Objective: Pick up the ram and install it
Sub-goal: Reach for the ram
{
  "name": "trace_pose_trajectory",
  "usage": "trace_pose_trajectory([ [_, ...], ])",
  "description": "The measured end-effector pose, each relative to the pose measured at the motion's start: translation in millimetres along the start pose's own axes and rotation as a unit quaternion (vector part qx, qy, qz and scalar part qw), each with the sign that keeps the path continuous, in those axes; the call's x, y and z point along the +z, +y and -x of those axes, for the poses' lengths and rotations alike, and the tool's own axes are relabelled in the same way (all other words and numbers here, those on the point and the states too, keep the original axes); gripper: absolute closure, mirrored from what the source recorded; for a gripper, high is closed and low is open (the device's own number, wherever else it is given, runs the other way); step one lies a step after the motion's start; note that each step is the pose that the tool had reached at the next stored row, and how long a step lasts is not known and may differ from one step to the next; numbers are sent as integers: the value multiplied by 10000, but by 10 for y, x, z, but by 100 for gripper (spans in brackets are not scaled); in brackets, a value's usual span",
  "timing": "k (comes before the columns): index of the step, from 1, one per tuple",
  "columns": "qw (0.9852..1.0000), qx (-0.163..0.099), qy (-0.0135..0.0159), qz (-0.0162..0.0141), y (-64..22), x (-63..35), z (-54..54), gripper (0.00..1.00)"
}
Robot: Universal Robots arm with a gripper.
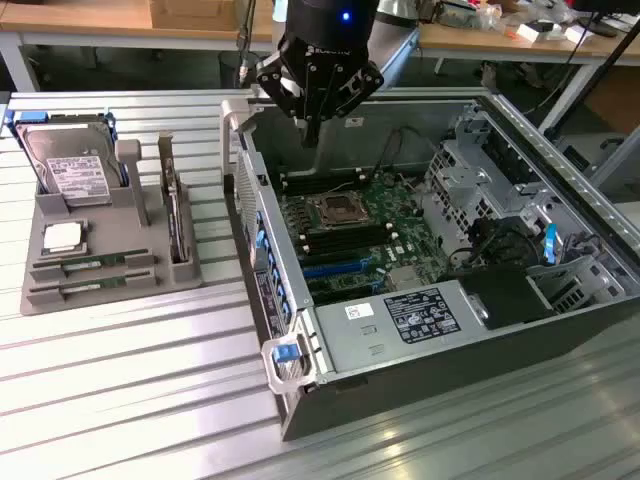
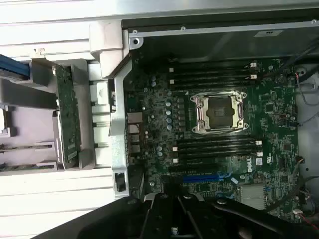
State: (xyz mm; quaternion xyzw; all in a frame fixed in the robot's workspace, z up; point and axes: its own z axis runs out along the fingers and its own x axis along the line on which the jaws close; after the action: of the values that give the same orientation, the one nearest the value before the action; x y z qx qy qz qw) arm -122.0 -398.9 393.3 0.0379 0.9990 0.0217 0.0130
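- The ribbed metal tabletop (image 1: 120, 380) carries everything. We see no loose clutter on it to snag the arm.
- The open computer case (image 1: 480, 365) is the main obstacle. Its upright side wall (image 1: 250, 200) stands between the holder and the motherboard, so we judge a low sideways carry could knock the stick against that rim.
- The motherboard (image 1: 395, 215) lies flat inside. A crooked or off-line press could scrape nearby parts, or the open processor socket (image 1: 335, 210) beside the black memory slots (image 1: 345, 240).
- The gray holder (image 1: 110, 300) sits just beside the case, with a hard drive (image 1: 70, 165) standing at its back.
- The gripper (image 1: 312, 125) hangs over the far edge of the case, well apart from the holder. Its fingers are together, and we see nothing carried in it.
- An expansion card stands on edge in the holder's slot nearest the case. A post close beside it leaves little room, so we think a stray bump could tilt or jam it.
- Two slim green sticks (image 1: 90, 262) lie flat at the holder's front and are the ram.
- A silver processor chip (image 1: 62, 237) rests behind those sticks.
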Motion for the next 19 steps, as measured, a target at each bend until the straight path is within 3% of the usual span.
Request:
trace_pose_trajectory([
  [1,10000,0,0,0,-13,-5,-169,89],
  [3,10000,0,0,0,-18,-7,-235,89],
  [19,10000,0,0,0,-30,-11,-395,89],
])
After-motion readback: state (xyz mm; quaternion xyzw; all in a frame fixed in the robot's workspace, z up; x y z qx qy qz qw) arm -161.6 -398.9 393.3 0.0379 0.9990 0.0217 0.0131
